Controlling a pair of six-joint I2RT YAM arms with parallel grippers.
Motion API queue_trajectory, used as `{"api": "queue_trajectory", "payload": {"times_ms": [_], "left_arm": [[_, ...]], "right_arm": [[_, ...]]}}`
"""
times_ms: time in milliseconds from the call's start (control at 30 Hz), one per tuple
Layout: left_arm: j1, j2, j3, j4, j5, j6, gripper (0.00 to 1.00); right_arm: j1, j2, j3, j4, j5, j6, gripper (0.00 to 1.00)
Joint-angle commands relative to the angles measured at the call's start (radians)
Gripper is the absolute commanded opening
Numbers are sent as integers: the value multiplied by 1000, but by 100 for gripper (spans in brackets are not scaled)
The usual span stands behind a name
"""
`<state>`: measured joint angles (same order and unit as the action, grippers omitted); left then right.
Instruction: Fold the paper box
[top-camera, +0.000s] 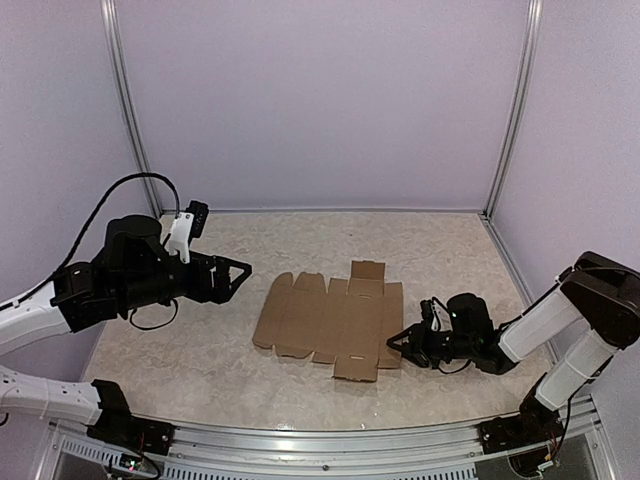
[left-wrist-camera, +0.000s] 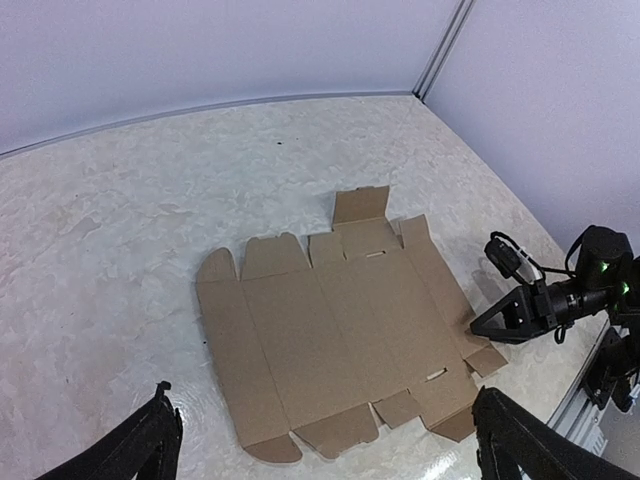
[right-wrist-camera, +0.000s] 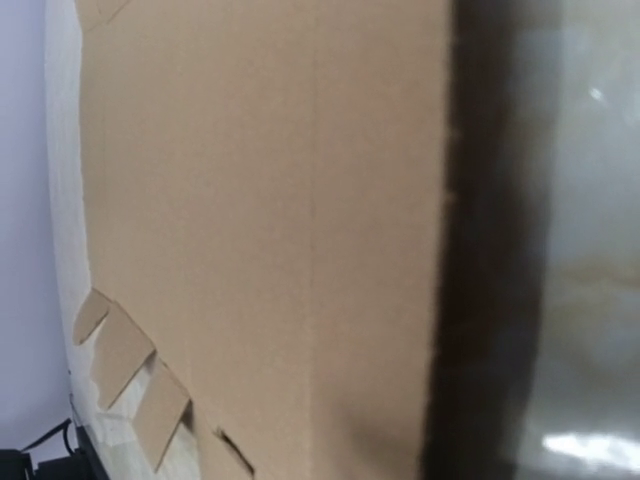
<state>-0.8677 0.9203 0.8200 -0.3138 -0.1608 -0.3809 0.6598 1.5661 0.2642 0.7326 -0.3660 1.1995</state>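
- Top view: the paper box (top-camera: 330, 320) lies flat in the middle of the surface (top-camera: 180, 350), 1 thin, light, springy sheet. My left end effector (top-camera: 238, 277) hovers beside it, jaws wide.
- Left wrist view: my right end effector (left-wrist-camera: 487, 330) sits low at the sheet's right edge; I cannot tell whether it grips.
- Right wrist view: cardboard fills the frame. I'd pinch that edge flap, near a crease.

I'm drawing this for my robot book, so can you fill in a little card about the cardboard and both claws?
paper box: brown cardboard sheet, unfolded, lying flat on the table
left gripper: open, held above the table, left of the sheet, not touching it
right gripper: low, jaws apart, at the sheet's right edge
folding: not started, all flaps about flat except the raised end flap at the back
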Motion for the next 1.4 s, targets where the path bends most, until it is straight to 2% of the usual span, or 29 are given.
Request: {"api": "queue_trajectory", "payload": {"times_ms": [0, 200, 333, 467, 633, 767, 900, 1167, 1367], "left_arm": [[-9, 16, 22, 8, 12, 9, 99], [-10, 32, 33, 6, 12, 17, 99], [-10, 38, 40, 2, 9, 22, 99], [-9, 30, 52, -21, -7, 25, 99], [-9, 12, 62, -58, -36, 25, 99], [-9, -8, 64, -71, -47, 26, 99], [-10, -22, 69, -92, -59, 23, 99], [-11, -56, 53, -136, -88, 27, 99], [-11, -74, 38, -144, -77, 10, 99]], "right_arm": [[-8, 22, -22, 48, -11, 9, 26], [-9, -6, -8, 50, -32, -11, 0], [-9, -36, 18, 11, -59, -42, 0], [-9, -109, 75, -132, -80, -122, 0], [-9, -201, 208, -441, -84, -328, 0], [-9, -206, 354, -706, -91, -508, 0], [-9, -178, 513, -950, -88, -670, 0], [-9, -14, 808, -1330, -61, -991, 0], [-1, 121, 1004, -1524, 91, -1155, 0]]}}
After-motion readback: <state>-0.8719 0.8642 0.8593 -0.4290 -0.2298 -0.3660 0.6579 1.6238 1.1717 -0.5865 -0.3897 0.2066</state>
